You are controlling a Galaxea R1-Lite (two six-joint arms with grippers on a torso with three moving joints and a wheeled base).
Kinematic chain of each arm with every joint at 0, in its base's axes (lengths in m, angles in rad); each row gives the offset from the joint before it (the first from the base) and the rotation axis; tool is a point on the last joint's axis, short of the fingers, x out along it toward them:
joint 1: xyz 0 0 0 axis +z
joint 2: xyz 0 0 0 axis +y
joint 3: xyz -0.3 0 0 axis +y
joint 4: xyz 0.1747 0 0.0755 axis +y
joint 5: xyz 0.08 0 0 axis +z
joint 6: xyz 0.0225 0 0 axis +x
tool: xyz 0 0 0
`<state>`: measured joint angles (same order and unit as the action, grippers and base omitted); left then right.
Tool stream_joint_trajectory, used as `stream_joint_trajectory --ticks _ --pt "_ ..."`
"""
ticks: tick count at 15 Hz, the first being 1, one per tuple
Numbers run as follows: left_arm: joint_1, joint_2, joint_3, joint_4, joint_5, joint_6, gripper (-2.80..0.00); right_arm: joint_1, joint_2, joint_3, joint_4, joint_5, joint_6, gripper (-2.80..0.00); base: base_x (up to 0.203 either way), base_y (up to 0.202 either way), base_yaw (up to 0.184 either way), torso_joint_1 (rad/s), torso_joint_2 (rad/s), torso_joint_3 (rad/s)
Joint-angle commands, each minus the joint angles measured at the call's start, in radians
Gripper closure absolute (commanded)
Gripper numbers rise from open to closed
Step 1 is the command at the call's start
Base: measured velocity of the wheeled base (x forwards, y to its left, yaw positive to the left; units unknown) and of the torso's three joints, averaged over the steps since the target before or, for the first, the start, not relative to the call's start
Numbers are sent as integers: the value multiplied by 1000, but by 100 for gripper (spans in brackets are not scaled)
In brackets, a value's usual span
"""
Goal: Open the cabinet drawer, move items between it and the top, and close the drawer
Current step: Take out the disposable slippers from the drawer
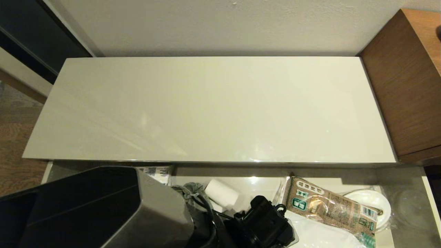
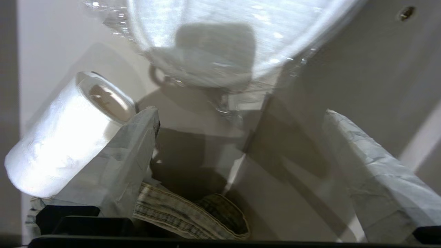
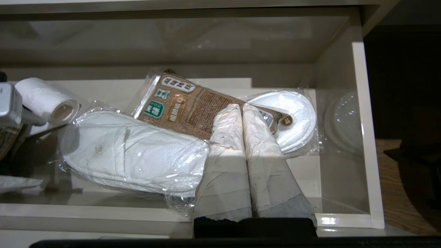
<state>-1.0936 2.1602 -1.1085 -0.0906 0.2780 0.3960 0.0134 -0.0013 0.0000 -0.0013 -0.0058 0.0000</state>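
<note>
Looking down from the head view, the long glossy pale beige top [image 1: 213, 106] lies bare, while the wide, shallow pale drawer [image 1: 406, 206] stands pulled out below it, holding a brown printed packet [image 1: 330, 206] and a small white paper roll [image 1: 223, 194]. In the left wrist view, the left gripper [image 2: 241, 165] hangs inside the drawer with jaws spread wide, beside the roll [image 2: 65, 137] and over the grey-green denim garment [image 2: 193, 213], likely lining up a pick. In the right wrist view, the right gripper [image 3: 242, 113] hangs over the open drawer, jaws pressed together and empty, facing the flat white plastic-wrapped slippers [image 3: 131, 155].
</note>
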Motion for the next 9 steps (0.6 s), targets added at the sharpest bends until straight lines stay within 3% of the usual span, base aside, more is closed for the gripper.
stream_joint_trajectory --ticks 1,7,9 --pt "-2 16 -7 -1 15 1 -280 0 -22 2 0 0 0 0 0 0 0 0 0 0" --pt "-6 21 -10 -3 24 1 -280 0 -22 2 0 0 0 0 0 0 0 0 0 0" --pt "-5 17 0 -61 66 -11 -280 0 -22 2 0 0 0 0 0 0 0 0 0 0"
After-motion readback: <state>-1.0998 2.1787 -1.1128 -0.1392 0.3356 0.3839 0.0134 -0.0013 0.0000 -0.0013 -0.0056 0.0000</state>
